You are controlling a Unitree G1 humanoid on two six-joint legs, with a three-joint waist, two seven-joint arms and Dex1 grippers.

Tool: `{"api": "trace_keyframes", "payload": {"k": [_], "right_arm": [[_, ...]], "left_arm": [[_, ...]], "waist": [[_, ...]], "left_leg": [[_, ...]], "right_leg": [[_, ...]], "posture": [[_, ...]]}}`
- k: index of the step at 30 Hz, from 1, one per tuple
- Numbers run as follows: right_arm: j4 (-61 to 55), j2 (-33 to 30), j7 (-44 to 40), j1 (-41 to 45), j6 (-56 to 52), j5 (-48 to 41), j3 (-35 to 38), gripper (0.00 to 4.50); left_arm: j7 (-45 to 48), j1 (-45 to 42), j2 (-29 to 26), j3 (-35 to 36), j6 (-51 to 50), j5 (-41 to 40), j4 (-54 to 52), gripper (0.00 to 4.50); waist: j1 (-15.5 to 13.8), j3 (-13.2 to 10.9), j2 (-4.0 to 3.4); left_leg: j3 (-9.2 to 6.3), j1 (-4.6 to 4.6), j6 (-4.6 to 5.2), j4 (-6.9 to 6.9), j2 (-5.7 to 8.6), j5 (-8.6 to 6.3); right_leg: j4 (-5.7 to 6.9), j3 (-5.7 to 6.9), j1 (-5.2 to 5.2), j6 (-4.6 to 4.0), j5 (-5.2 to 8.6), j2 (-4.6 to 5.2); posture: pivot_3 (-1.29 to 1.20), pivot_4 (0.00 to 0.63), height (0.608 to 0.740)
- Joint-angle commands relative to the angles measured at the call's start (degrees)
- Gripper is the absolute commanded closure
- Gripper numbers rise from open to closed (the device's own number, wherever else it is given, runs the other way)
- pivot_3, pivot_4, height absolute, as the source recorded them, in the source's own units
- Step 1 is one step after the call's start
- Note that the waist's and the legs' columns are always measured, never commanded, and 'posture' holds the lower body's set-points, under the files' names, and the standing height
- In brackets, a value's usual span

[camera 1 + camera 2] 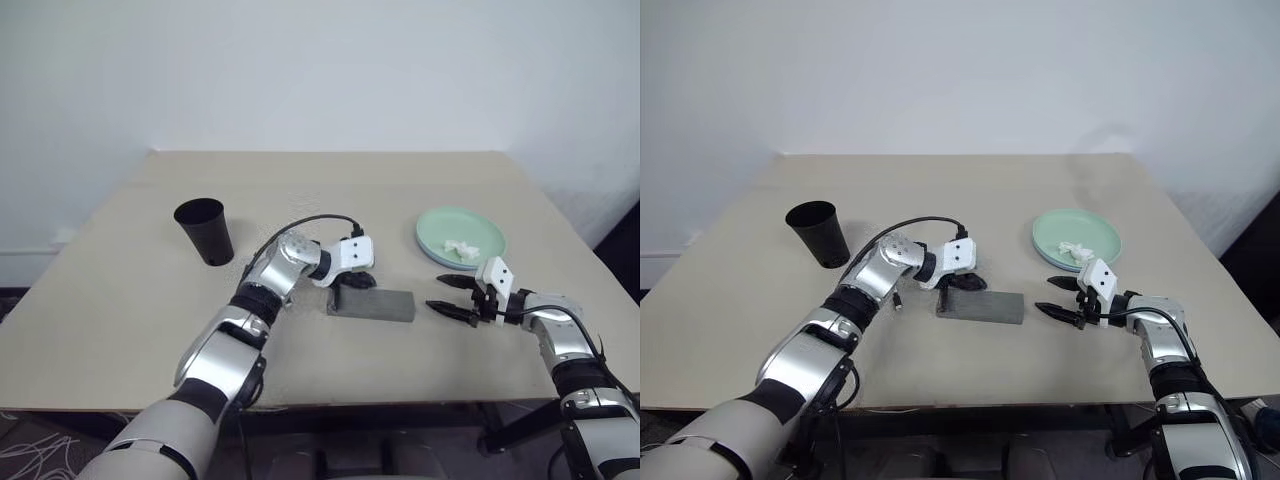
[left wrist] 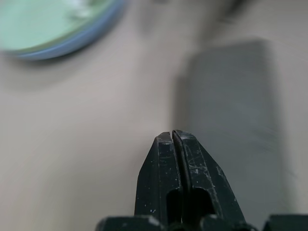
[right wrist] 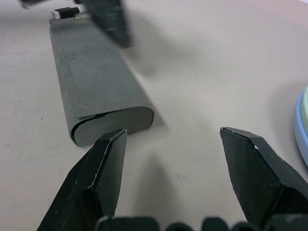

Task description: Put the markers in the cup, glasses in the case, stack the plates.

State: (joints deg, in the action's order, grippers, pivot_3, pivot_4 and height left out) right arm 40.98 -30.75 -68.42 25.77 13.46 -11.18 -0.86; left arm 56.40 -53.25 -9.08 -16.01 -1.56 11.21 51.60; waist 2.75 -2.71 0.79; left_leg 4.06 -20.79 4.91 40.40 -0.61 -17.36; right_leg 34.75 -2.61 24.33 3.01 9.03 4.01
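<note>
Matt surfaces nearly everywhere — only the arms shine

The case [image 3: 91, 91] looks like grey felt-like cloth with a stitched seam; the table [image 1: 120, 300] is smooth, matt beige; the cup [image 1: 205, 231] matt black; the plates [image 1: 440, 232] a smooth, slightly glossy pale green over blue; the right pincer [image 3: 173, 168] fingers [image 3: 250, 173] — dull, scuffed black plastic.

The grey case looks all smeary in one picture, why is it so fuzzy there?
In the left wrist view the case and the plates are blurred while the shut left gripper up close stays crisp. In the right wrist view the case is sharp, stitching and all, and throws a soft shadow on the table.
</note>
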Motion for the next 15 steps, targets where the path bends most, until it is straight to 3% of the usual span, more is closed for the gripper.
{"api": "trace_keyframes", "payload": {"k": [1,7,15], "right_arm": [[-2.02,-0.59,-0.20,0.61,0.67,-0.79,1.19,1.14],[-2.87,-1.04,-0.38,0.40,0.04,-1.07,1.40,1.14],[-5.33,-1.58,-1.87,1.08,-3.74,-1.99,1.42,1.14]], "left_arm": [[-8.20,-1.36,1.01,4.58,-5.36,-2.60,-3.73,4.48],[-26.51,1.71,2.96,12.15,-21.70,-4.29,-15.06,4.48],[-49.39,7.73,10.30,22.04,-44.67,-5.66,-36.10,4.48]], "waist": [[0.04,0.00,0.00],[0.02,0.00,0.00],[-0.01,0.00,0.00]], "left_leg": [[0.01,0.00,0.00,0.00,-0.01,0.00],[-0.01,0.01,-0.02,-0.04,-0.02,-0.01],[-0.03,0.01,-0.05,-0.06,0.00,-0.02]], "right_leg": [[0.00,0.00,0.01,0.01,0.00,-0.01],[0.01,0.02,0.03,0.06,0.01,-0.02],[0.00,0.03,0.02,-0.02,-0.12,0.01]], "posture": [[0.00,0.000,0.732],[0.00,0.000,0.732],[0.00,0.000,0.732]]}}
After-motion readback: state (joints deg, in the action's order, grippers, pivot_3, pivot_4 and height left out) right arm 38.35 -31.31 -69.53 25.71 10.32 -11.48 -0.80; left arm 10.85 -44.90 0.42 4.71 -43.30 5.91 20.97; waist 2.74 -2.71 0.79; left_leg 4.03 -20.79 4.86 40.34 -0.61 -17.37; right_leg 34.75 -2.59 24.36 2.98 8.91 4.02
